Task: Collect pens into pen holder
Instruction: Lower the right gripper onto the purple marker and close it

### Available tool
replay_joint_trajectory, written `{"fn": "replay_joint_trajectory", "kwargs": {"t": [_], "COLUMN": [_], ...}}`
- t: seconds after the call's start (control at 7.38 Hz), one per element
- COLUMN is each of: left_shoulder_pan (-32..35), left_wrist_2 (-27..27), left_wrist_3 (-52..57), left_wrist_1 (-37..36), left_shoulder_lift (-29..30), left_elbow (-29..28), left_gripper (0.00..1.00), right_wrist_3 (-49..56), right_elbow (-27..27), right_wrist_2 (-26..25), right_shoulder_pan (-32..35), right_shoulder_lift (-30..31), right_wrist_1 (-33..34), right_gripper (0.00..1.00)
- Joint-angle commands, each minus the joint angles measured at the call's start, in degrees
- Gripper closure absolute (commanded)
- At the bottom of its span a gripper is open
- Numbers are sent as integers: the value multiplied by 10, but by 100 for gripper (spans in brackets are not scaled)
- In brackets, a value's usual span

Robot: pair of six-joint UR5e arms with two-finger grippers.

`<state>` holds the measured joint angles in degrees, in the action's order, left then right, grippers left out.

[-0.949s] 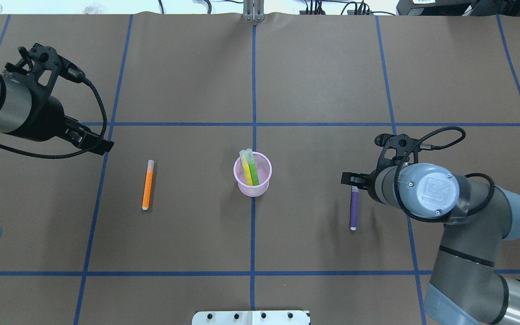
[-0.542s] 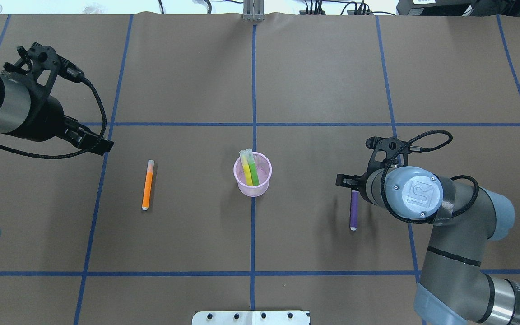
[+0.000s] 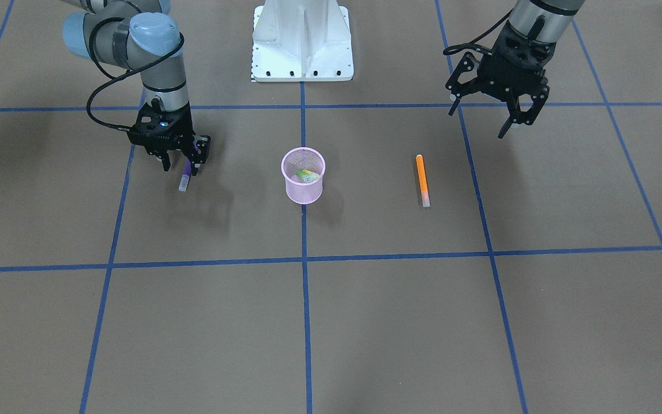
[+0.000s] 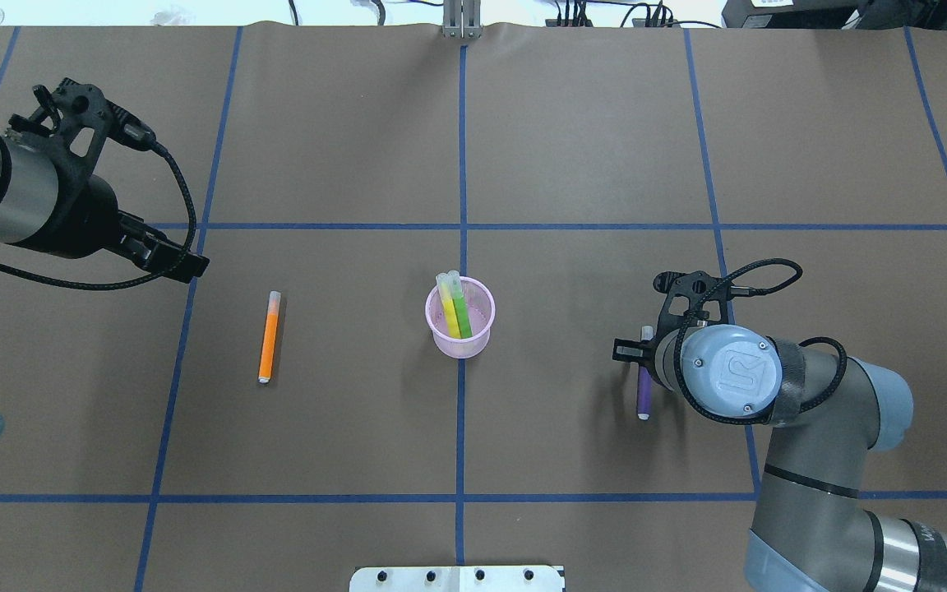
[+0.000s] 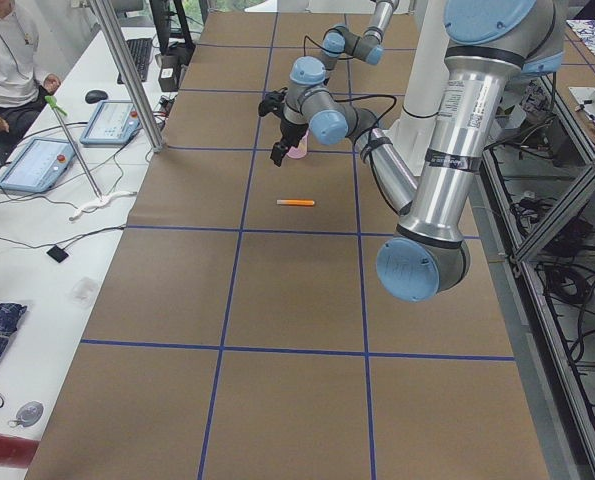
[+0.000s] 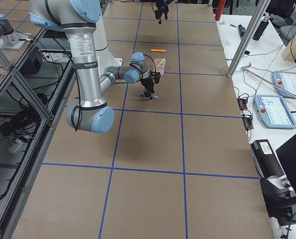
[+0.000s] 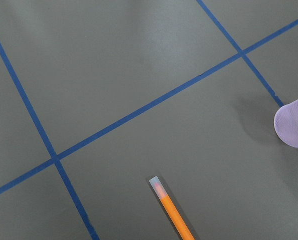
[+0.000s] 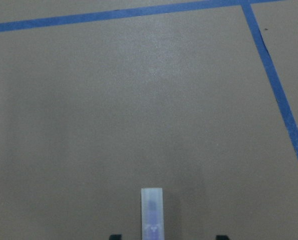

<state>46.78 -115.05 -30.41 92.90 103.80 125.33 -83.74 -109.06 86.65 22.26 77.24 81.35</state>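
Note:
The pink mesh pen holder (image 4: 474,339) (image 3: 303,194) stands upright at the table's middle with a yellow pen (image 4: 447,309) and a green pen (image 4: 463,313) leaning inside. A purple pen (image 4: 644,393) (image 3: 184,181) (image 8: 152,210) lies flat to its right. My right gripper (image 4: 644,353) (image 3: 181,162) is low over it and open, one finger on each side of the pen near its capped end. An orange pen (image 4: 269,337) (image 3: 421,177) (image 7: 173,214) lies flat to the holder's left. My left gripper (image 4: 182,263) (image 3: 480,122) hangs open and empty, beyond and left of the orange pen.
Blue tape lines divide the brown table cover into squares. The robot's white base plate (image 4: 457,578) (image 3: 302,40) sits at the near edge. In the exterior left view a seated person (image 5: 2,60) and tablets are at a side bench beyond a metal post (image 5: 127,70).
My right arm has come down toward the purple pen. The left arm and the other pens stayed put.

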Motion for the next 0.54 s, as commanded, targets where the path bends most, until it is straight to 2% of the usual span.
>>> {"fn": "replay_joint_trajectory", "kwargs": {"t": [0.0, 0.41], "left_shoulder_pan": [-1, -2], "left_wrist_2": [1, 0], "left_wrist_3": [0, 0], "left_wrist_1": [0, 1], "left_shoulder_lift": [0, 0], "left_elbow": [-3, -4], "left_gripper": [0, 0], "right_wrist_3": [1, 2], "right_elbow": [3, 4], "right_wrist_2": [2, 7], "right_shoulder_pan": [-3, -5], "right_shoulder_lift": [-1, -3], "right_wrist_1": [0, 0], "right_gripper": [49, 50]}}
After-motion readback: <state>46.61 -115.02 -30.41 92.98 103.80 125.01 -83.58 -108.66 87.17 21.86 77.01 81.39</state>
